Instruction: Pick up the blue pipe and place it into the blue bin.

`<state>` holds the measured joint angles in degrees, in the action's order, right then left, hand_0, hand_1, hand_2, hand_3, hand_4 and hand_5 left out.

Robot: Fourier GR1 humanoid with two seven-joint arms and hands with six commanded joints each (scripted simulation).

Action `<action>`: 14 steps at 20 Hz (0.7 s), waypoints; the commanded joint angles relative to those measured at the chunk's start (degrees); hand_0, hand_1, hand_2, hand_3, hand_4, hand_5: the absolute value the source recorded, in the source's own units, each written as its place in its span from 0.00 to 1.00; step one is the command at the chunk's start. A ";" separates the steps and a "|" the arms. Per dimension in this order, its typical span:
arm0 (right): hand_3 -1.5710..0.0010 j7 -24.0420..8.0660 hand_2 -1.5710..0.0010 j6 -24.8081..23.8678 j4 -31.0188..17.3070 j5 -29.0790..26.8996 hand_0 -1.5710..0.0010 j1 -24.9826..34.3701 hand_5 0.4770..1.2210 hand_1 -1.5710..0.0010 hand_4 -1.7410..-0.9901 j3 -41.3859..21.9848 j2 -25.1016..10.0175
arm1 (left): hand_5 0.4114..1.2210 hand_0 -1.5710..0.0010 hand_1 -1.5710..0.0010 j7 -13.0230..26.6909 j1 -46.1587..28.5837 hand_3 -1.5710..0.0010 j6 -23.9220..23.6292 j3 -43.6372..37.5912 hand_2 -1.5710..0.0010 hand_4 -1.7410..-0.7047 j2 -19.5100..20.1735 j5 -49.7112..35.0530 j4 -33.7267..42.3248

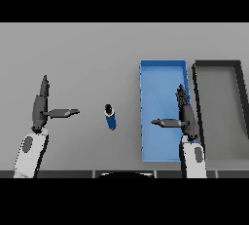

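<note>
Pipe lies left of bin; tray right of bin.

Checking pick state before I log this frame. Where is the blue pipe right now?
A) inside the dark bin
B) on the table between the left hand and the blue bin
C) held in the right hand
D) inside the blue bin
B: the blue pipe lies on the grey table, untouched, between the open left hand and the blue bin.
</note>
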<state>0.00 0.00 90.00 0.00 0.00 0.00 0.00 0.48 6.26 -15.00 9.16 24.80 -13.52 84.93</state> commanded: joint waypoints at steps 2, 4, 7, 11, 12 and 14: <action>1.00 -0.01 1.00 -0.11 -0.01 0.07 1.00 0.03 0.19 1.00 0.69 -0.10 0.11 | 0.22 1.00 1.00 -0.41 0.00 1.00 0.08 -0.13 1.00 0.64 0.08 -0.08 -0.06; 1.00 -0.04 1.00 -0.22 -0.02 0.23 1.00 0.06 0.19 1.00 0.69 -0.25 0.28 | 0.22 1.00 1.00 -0.54 0.00 1.00 0.25 -0.27 1.00 0.64 0.21 -0.21 -0.20; 1.00 2.52 1.00 1.48 1.96 2.87 1.00 -1.33 0.19 1.00 0.69 -2.49 -2.08 | 0.22 1.00 1.00 -2.94 -0.59 1.00 8.11 1.45 1.00 0.64 4.96 -0.72 0.64; 1.00 3.95 1.00 2.84 6.40 8.22 1.00 -5.10 0.19 1.00 0.69 -6.36 -5.35 | 0.22 1.00 1.00 -5.38 -0.67 1.00 19.87 3.06 1.00 0.64 11.83 -2.46 1.05; 1.00 3.23 1.00 2.84 7.23 8.70 1.00 -5.55 0.19 1.00 0.70 -6.50 -5.90 | 0.22 1.00 1.00 -4.98 0.08 1.00 20.61 3.19 1.00 0.64 11.85 -2.66 0.37; 1.00 2.41 1.00 2.42 7.22 9.33 1.00 -5.08 0.18 1.00 0.73 -6.45 -6.20 | 0.23 1.00 1.00 -5.96 -0.34 1.00 21.44 3.53 1.00 0.64 12.06 -2.11 -0.25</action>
<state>2.51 2.41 97.23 9.32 -5.09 -6.44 -6.21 -5.48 5.90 6.44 12.68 36.87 -15.63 84.68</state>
